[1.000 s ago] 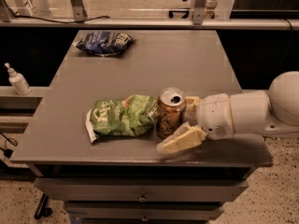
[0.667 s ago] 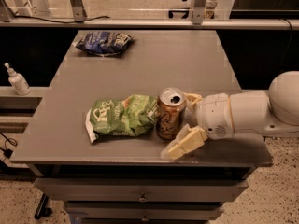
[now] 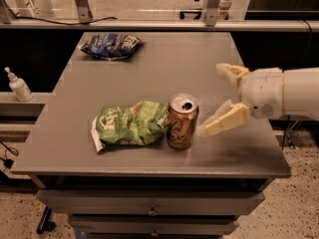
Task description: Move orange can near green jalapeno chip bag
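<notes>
Gaping wide and empty, claw just beside upright orange can, can touching green jalapeno chip bag

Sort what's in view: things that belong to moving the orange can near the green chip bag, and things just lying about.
Job in hand: orange can, upright beside the green jalapeno chip bag; end effector, open, just right of the can, apart from it.
Lying about: dark blue chip bag, far left on the table; white bottle, left of the table.

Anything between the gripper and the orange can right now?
Nothing: in the camera view only bare grey tabletop separates the copper-orange metal can from the open white gripper to its right.
</notes>
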Available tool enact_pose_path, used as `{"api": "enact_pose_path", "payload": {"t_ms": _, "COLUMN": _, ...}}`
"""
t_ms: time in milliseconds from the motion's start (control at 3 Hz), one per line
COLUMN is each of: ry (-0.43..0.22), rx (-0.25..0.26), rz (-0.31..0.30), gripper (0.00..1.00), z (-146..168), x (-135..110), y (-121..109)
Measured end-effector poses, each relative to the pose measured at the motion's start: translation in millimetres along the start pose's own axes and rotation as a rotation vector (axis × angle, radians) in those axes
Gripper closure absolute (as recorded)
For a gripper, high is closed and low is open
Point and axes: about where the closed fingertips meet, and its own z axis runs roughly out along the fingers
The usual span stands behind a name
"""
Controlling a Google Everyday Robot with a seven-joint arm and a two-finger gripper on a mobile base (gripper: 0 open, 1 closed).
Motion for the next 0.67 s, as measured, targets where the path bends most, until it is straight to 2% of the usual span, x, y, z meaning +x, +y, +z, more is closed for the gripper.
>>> {"api": "enact_pose_path", "payload": {"t_ms": 333, "ry": -0.027, "rx": 0.069, "rz": -0.091, "gripper": 0.00, "z": -41, "x": -34, "y": -43}}
{"api": "enact_pose_path", "payload": {"t_ms": 667, "ry": -0.054, "rx": 0.118, "rz": -0.143, "gripper": 0.00, "z": -66, "x": -63, "y": -62}}
